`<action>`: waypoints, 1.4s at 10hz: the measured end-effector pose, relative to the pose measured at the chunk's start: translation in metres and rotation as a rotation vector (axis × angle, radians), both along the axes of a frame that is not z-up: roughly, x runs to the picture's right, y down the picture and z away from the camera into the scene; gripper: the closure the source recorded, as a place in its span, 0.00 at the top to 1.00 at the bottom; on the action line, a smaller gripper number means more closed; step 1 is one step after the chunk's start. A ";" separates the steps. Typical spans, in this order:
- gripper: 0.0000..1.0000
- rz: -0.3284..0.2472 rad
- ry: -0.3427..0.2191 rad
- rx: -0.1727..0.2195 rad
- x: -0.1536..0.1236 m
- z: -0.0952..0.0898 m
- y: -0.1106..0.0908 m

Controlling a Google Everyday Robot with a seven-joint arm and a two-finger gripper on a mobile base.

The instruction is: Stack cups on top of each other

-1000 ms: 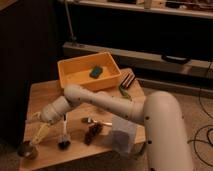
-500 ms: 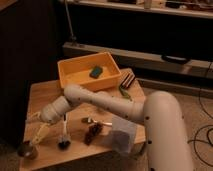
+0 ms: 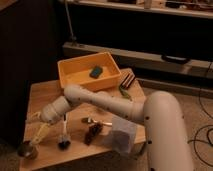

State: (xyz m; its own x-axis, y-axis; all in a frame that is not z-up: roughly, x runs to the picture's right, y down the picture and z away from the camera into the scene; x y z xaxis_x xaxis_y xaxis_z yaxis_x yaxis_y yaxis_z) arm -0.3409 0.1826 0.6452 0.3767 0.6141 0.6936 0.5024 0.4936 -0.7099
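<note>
A dark grey-brown cup (image 3: 26,149) stands at the front left corner of the wooden table (image 3: 42,95). My gripper (image 3: 40,131) is at the end of the white arm (image 3: 95,102), which reaches across the table to the left. The gripper hangs just above and to the right of the dark cup, close to its rim. I cannot make out the pale green cup; it may be hidden by the gripper.
A yellow bin (image 3: 75,75) with a green sponge (image 3: 96,72) sits at the back of the table. A dark-headed brush (image 3: 63,142), a spoon (image 3: 95,121), a dark brown object (image 3: 92,133) and a grey cloth (image 3: 121,136) lie along the front. My white base (image 3: 165,135) stands at the right.
</note>
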 end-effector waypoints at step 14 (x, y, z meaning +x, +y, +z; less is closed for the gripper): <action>0.80 -0.218 0.244 0.395 0.006 -0.069 -0.030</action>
State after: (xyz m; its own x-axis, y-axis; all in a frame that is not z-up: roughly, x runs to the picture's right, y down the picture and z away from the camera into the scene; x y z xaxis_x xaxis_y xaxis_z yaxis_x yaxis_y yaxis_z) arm -0.3345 0.1526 0.5766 0.6466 0.2117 0.7329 0.4670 0.6498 -0.5997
